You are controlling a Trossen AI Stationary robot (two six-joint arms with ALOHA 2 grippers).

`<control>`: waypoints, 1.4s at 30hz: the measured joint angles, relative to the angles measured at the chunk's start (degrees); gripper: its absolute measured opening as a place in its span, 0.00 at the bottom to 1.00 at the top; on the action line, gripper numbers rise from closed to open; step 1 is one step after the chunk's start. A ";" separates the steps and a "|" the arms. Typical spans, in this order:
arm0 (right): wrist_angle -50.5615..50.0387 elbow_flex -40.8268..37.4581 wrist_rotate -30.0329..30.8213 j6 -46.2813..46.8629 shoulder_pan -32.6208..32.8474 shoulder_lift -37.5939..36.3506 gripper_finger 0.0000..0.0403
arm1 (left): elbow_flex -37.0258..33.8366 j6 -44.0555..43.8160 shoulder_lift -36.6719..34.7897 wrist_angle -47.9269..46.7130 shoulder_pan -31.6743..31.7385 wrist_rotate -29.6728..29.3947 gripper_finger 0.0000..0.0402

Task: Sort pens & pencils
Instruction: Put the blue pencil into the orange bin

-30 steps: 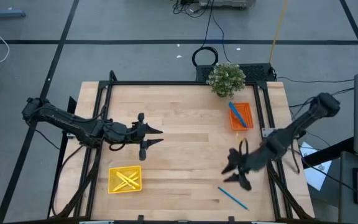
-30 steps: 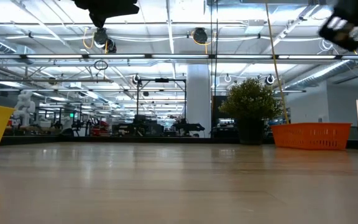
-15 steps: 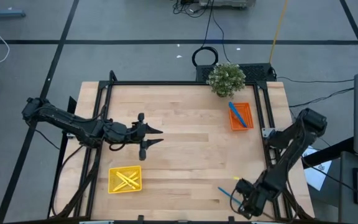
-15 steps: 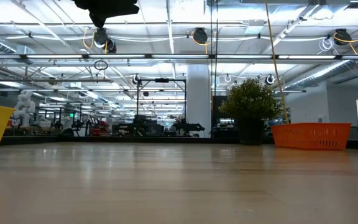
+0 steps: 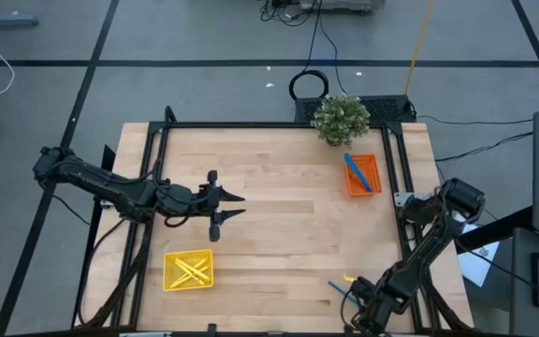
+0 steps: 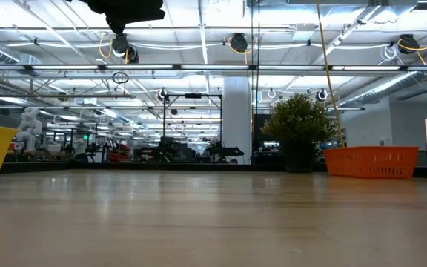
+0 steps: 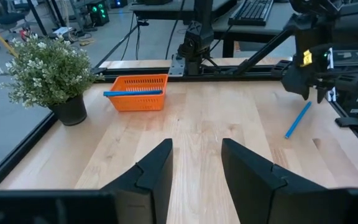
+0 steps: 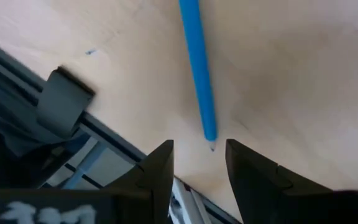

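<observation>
Blue pencil (image 8: 199,68) loose on desk (image 5: 279,234), right end effector (image 8: 197,163) spread above its tip; next: lower, pinch, carry to orange tray (image 5: 363,175)

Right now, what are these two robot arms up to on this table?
They are sorting pencils by colour. The right gripper hangs at the table's near right corner, fingers open, over a loose blue pencil lying on the wood, not yet gripping it. The left gripper waits open above mid-table, holding nothing. Blue pencils already lie in the orange tray beside the potted plant, and yellow ones in the yellow tray.
</observation>
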 joint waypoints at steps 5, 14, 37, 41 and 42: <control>0.34 0.00 -0.14 0.10 -0.01 1.75 0.33 | 0.00 -0.01 0.00 0.02 0.00 -0.01 0.36; -0.25 0.22 -2.69 1.53 -0.14 3.49 0.29 | 0.00 -0.04 0.00 0.02 0.00 0.00 0.36; -1.81 -0.09 -0.85 -6.32 -0.31 2.47 0.01 | 0.00 -0.15 0.00 0.02 0.00 0.00 0.36; -1.89 -0.33 7.19 -8.18 -0.24 -0.62 0.00 | 0.00 -0.14 0.00 0.02 0.02 0.00 0.36; -1.84 -0.28 9.74 -9.07 -0.34 -1.48 0.00 | 0.00 -0.15 0.00 -0.01 0.00 0.00 0.36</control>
